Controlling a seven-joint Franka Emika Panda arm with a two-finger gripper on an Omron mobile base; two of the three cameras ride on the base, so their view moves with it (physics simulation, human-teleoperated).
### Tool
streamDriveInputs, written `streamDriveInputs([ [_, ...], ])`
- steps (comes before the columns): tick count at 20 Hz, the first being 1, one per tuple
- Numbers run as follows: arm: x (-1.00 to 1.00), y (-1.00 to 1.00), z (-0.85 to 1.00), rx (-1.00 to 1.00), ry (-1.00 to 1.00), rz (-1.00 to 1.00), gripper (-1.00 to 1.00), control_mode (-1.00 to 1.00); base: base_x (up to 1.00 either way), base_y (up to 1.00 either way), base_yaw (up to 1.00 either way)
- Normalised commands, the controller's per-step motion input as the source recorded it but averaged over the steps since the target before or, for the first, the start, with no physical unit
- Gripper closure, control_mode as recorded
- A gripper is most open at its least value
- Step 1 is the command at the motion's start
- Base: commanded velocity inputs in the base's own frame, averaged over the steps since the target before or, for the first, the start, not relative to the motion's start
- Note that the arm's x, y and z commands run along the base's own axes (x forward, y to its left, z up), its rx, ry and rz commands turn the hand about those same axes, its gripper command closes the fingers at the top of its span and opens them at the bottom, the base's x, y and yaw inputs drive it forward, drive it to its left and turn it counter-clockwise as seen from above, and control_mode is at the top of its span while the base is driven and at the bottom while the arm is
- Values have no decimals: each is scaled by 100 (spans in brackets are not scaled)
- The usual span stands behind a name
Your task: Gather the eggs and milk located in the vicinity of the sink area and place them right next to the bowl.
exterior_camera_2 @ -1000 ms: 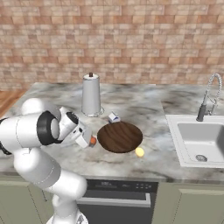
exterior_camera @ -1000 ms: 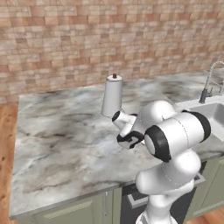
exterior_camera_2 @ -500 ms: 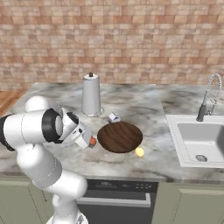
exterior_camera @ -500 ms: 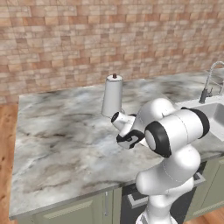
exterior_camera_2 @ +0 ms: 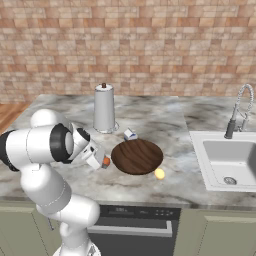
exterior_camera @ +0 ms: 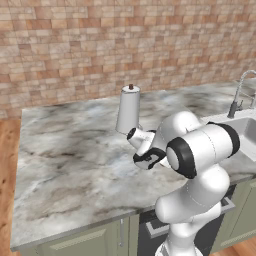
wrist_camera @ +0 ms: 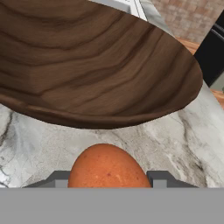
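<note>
Gripper (exterior_camera_2: 102, 161) closed on an orange-brown egg (exterior_camera_2: 106, 161), low over the counter just left of the wooden bowl (exterior_camera_2: 137, 156). Milk carton (exterior_camera_2: 130, 134) already touching the bowl's far rim. Yellow egg (exterior_camera_2: 159, 173) near its right edge. Release left.

Hand view: the egg (wrist_camera: 108, 168) is hidden below by the grey gripper body, and the bowl (wrist_camera: 96, 70) runs past the top and left edges. Right base view: the milk (exterior_camera_2: 130, 134) is too small to read its markings. Left base view: the sink (exterior_camera: 246, 127) is cut by the right edge, and the robot's arm hides the bench (exterior_camera: 65, 150) behind it.
</note>
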Motion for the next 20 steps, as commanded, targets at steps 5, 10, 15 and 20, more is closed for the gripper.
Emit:
streamDriveInputs([
  [5,0,0,0,0,0,0,-100,-100,0,0,0],
  [10,0,0,3,-3,1,0,-100,-100,0,0,0],
  [15,0,14,28,-2,0,-3,-100,-100,0,0,0],
  [20,0,33,56,0,1,-10,-100,-100,0,0,0],
])
